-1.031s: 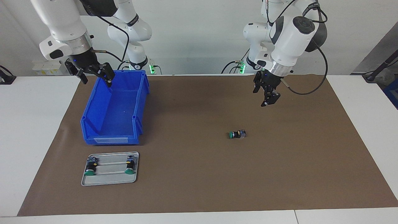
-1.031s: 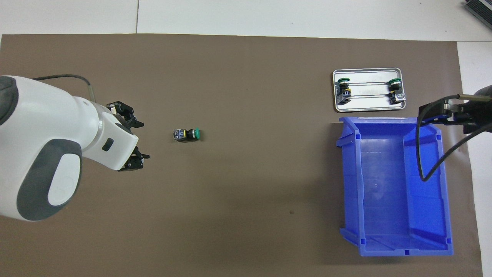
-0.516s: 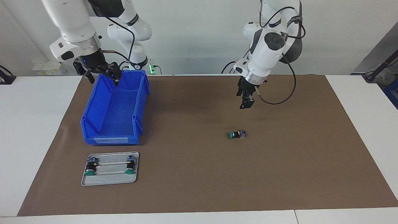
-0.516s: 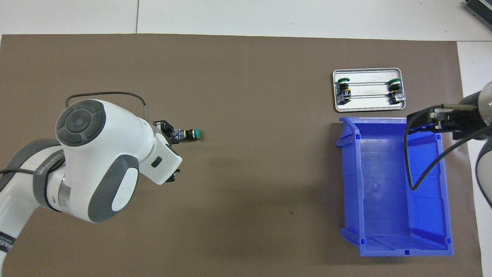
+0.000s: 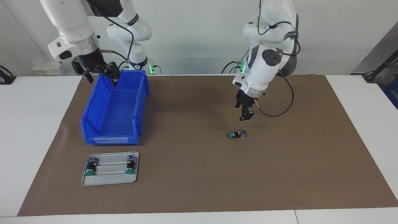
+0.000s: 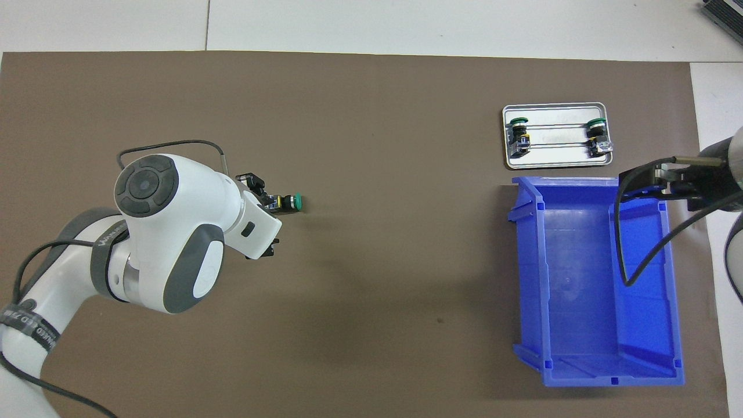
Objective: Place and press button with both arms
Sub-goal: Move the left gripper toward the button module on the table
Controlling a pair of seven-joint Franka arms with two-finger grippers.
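Presently the button (image 5: 237, 134) lies on its side on the brown mat, well apart from the blue bin (image 5: 113, 109). Left tool (image 5: 245, 112) hangs just above its block end, fingers parted, empty. Advice: descend straight and span the black body squarely. Right tool (image 5: 99, 72) waits wide over the bin's rim.

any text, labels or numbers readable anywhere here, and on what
Black band round the left arm near its base: white lettering, too blurred to read.
Grey band higher on the left arm: lettering, not legible.
Front of the blue bin: a pale label strip, nothing readable on it.
Button, metal tray: no lettering to be made out.
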